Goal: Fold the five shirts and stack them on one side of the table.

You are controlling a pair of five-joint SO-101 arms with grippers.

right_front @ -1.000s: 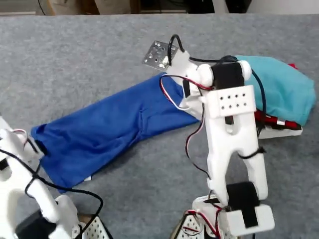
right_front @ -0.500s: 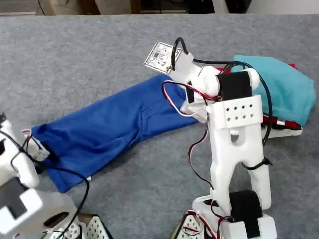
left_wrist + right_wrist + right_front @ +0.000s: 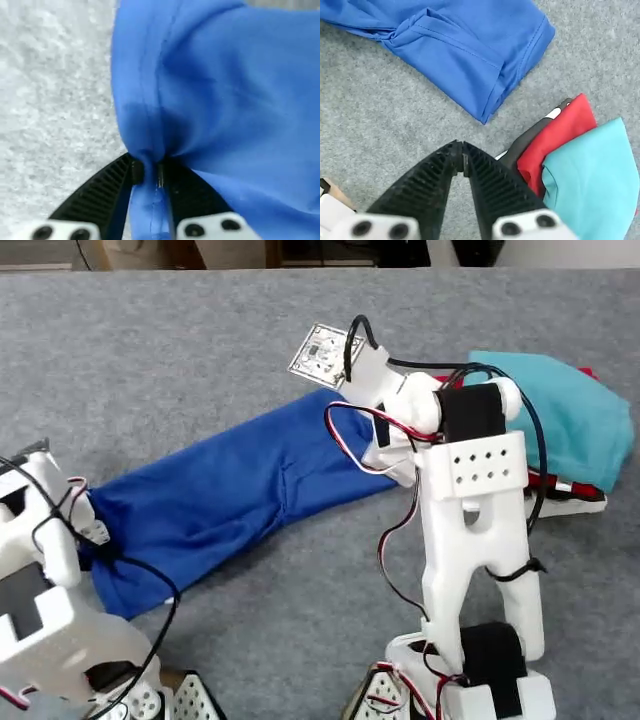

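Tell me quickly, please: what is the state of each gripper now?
Left gripper: closed on the blue shirt edge.
Right gripper: closed, holding nothing.

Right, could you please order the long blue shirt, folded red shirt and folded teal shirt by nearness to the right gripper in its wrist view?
1. Long blue shirt: corner just ahead of right gripper.
2. Folded red shirt: off to the side.
3. Folded teal shirt: beyond the red.

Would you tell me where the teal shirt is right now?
High view: the teal shirt lies atop a red shirt at the table's right side, beside the right arm.
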